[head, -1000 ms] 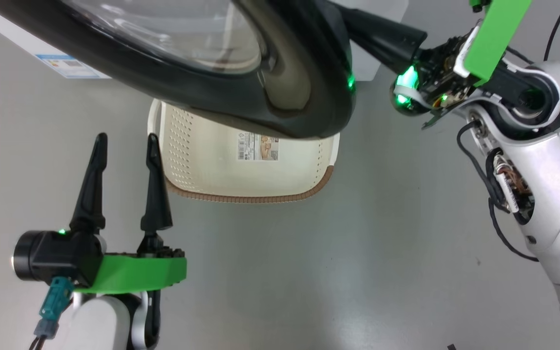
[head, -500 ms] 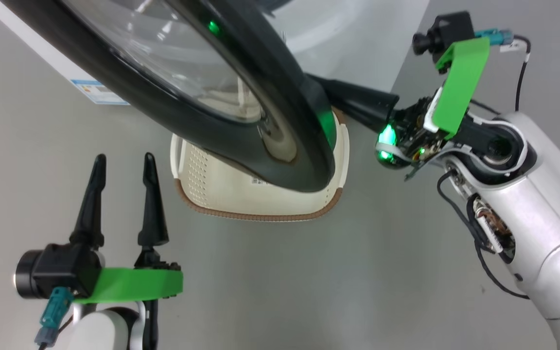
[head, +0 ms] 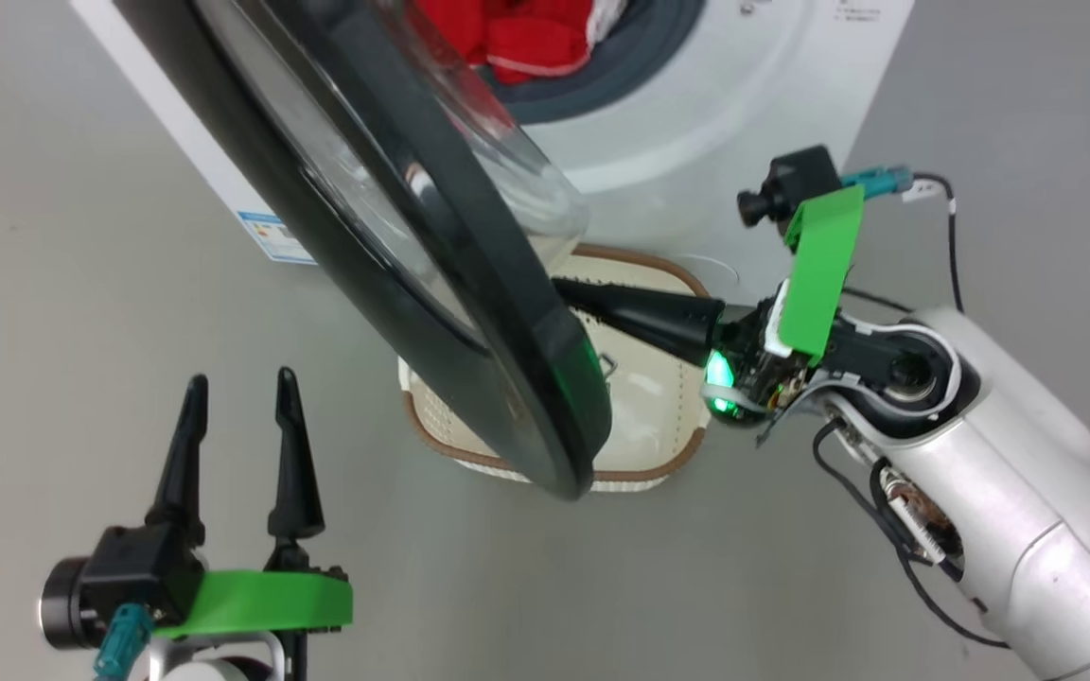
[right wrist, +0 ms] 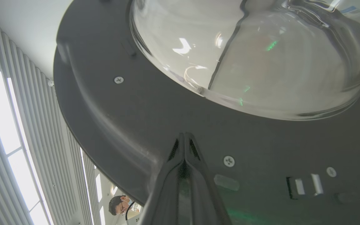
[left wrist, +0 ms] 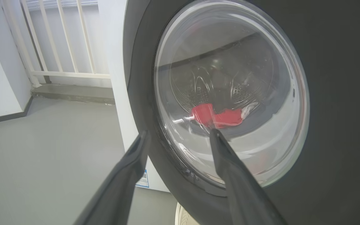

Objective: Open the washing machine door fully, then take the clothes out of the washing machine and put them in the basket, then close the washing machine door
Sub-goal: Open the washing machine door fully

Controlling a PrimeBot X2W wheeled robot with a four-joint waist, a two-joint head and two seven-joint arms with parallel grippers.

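Note:
The washing machine door (head: pixel 431 284) stands partly open, its black rim edge-on in the head view above the basket (head: pixel 659 426). My right gripper (head: pixel 569 293) is shut, empty, with its tips against the door's inner black face (right wrist: pixel 130 125), below the glass bowl (right wrist: pixel 261 56). The red clothes (head: pixel 526 38) lie in the mouth of the white washing machine (head: pixel 744 113), and the clothes (left wrist: pixel 217 115) show through the glass in the left wrist view. My left gripper (head: pixel 237 388) hangs open at the lower left, facing the door's outer side (left wrist: pixel 339 93) without touching it.
Grey floor (head: pixel 81 331) spreads around the machine. In the left wrist view a white railing (left wrist: pixel 58 37) stands behind a step. A person (right wrist: pixel 120 204) shows past the door's edge in the right wrist view. The door overhangs much of the basket.
The head camera has tilted up, bringing the machine's front and the clothes into view. The door has swung wider with my shut right gripper against its inner side. My left gripper stays open.

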